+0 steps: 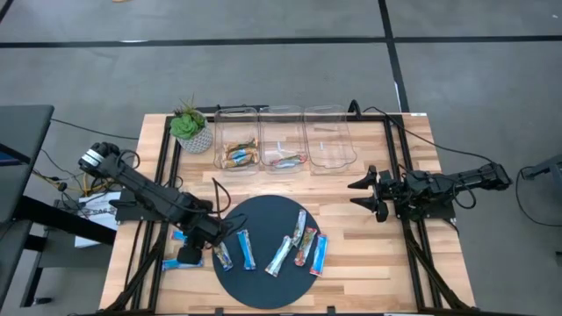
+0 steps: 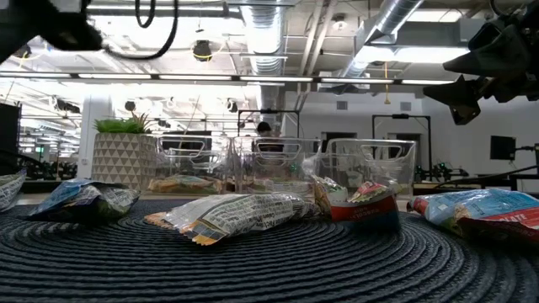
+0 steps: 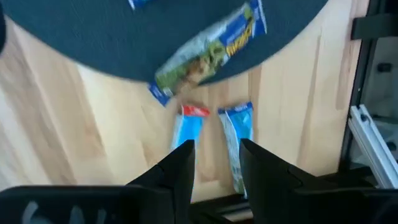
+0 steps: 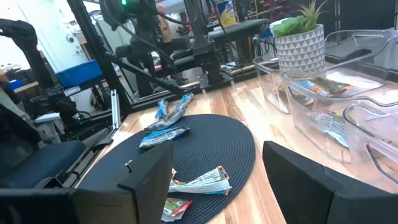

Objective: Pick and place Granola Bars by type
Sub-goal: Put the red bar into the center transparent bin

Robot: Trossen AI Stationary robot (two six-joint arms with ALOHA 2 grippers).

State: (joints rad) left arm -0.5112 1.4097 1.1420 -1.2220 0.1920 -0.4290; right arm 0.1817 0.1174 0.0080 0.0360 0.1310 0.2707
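My left gripper (image 1: 191, 253) (image 3: 217, 158) hangs open, pointing down over the wood at the left edge of the round dark mat (image 1: 263, 211). Below its fingers lie two light blue granola bars (image 3: 186, 127) (image 3: 239, 140) flat on the wood, untouched. A blue and green bar (image 3: 208, 53) lies across the mat's edge. Several more bars (image 1: 279, 254) (image 1: 318, 254) lie on the mat. My right gripper (image 1: 364, 193) (image 4: 217, 180) waits open at the table's right, held level and pointing left.
Three clear bins (image 1: 237, 140) (image 1: 283, 140) (image 1: 329, 136) stand in a row at the far edge; the left and middle ones hold bars. A potted plant (image 1: 189, 127) stands left of them. A black frame rail (image 3: 367, 124) runs along the table's left side.
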